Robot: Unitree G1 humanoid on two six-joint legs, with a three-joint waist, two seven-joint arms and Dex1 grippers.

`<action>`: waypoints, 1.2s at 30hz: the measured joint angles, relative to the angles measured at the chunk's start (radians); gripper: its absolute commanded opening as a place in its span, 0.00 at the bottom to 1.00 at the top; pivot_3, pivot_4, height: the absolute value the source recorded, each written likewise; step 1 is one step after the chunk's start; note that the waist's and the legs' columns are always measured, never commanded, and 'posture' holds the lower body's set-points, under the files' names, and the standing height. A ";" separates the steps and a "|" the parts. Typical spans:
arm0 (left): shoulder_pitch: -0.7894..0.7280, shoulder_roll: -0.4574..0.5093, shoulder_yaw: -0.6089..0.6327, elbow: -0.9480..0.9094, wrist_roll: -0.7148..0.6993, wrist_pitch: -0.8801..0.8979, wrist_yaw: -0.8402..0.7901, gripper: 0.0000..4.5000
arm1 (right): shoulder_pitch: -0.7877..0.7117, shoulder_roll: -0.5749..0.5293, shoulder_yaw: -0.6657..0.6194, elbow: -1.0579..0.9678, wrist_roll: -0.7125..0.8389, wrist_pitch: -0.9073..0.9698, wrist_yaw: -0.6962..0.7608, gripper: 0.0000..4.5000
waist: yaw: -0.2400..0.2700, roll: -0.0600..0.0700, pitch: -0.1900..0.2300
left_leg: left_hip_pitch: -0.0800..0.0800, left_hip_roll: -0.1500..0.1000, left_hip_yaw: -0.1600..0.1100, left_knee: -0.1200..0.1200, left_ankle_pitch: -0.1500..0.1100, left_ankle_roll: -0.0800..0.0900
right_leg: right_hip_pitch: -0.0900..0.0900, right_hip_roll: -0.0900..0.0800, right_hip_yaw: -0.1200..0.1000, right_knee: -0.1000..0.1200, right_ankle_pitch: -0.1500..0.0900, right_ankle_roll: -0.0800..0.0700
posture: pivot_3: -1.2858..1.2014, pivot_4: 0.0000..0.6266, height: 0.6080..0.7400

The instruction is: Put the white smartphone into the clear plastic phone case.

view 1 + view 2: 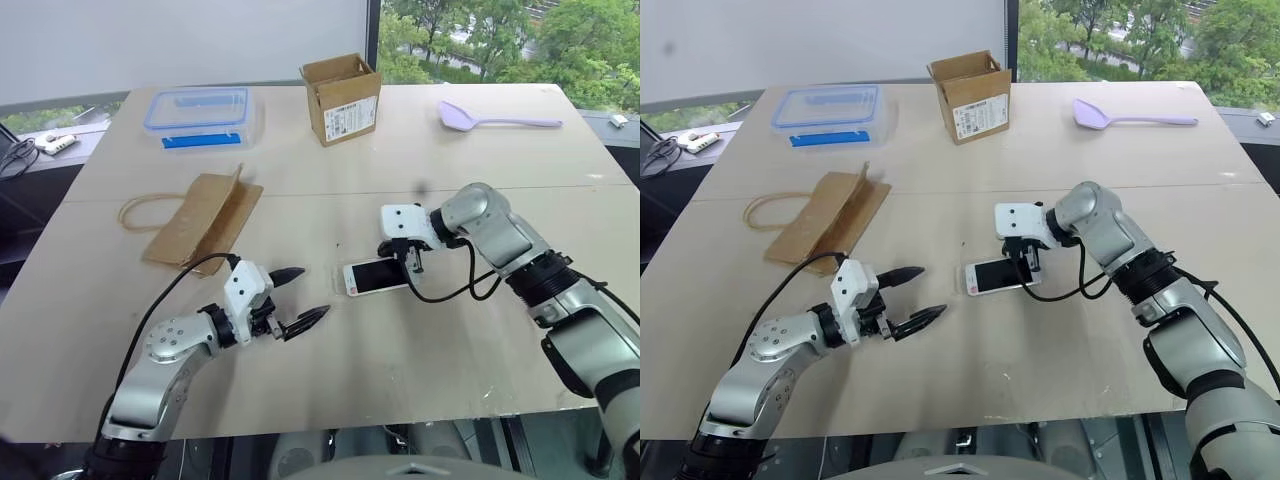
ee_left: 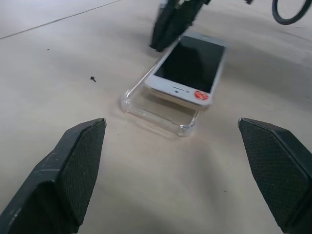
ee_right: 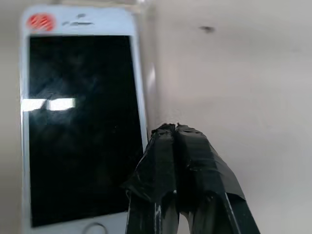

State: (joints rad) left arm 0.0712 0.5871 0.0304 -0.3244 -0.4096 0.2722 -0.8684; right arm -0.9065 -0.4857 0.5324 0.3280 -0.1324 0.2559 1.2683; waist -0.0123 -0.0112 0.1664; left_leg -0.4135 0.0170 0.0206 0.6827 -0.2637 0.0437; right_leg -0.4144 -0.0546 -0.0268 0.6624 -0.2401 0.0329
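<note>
The white smartphone lies screen up near the table's middle, a red sticker at its left end. It rests slanted on the clear plastic phone case, its sticker end riding above the case's rim and not seated. My right gripper is shut with nothing between its fingers. Its tips point down right at the phone's long edge near the home-button end; I cannot tell whether they touch it. My left gripper stands open a short way to the left of the case, its fingers pointing toward the phone's sticker end.
A brown paper bag lies at the left. Along the far side stand a clear food box with a blue-rimmed lid, an open cardboard box and a lilac spoon. A black cable loops beside the right wrist.
</note>
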 measured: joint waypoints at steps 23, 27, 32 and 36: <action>0.012 0.015 0.000 -0.010 -0.004 0.004 -0.010 1.00 | 0.262 -0.172 -0.056 -0.595 0.298 0.418 0.115 0.02 | -0.001 0.000 0.000 | 0.000 0.000 -0.002 -0.001 0.000 0.000 | 0.000 -0.007 0.000 -0.001 -0.002 -0.003 | 0.52 0.24 1.00; 0.009 0.020 0.000 -0.006 -0.004 0.004 -0.023 1.00 | 0.272 -0.170 -0.004 -0.561 0.262 0.388 0.085 0.02 | -0.001 0.000 0.000 | 0.000 0.000 -0.002 -0.001 0.000 0.000 | 0.000 -0.007 0.000 0.000 -0.002 -0.004 | 0.52 0.24 1.00; 0.009 0.023 0.000 -0.004 -0.004 0.004 -0.025 1.00 | 0.255 -0.133 0.011 -0.462 0.220 0.341 0.041 0.02 | 0.001 0.000 0.000 | -0.001 -0.001 -0.002 -0.001 0.000 0.000 | 0.000 -0.007 0.000 -0.001 -0.001 -0.003 | 0.52 0.24 1.00; 0.021 0.025 0.001 -0.004 -0.004 0.004 -0.023 1.00 | 0.234 -0.115 0.012 -0.408 0.203 0.309 0.028 0.02 | 0.001 0.000 0.000 | -0.001 -0.001 -0.002 -0.001 0.000 0.000 | 0.000 -0.007 -0.001 -0.001 -0.001 -0.002 | 0.52 0.24 1.00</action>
State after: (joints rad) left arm 0.0926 0.6126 0.0313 -0.3288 -0.4136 0.2759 -0.8914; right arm -0.6722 -0.6004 0.5440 -0.0805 0.0710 0.5652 1.2960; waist -0.0110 -0.0108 0.1667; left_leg -0.4143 0.0161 0.0186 0.6816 -0.2638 0.0436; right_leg -0.4149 -0.0619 -0.0273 0.6613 -0.2413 0.0306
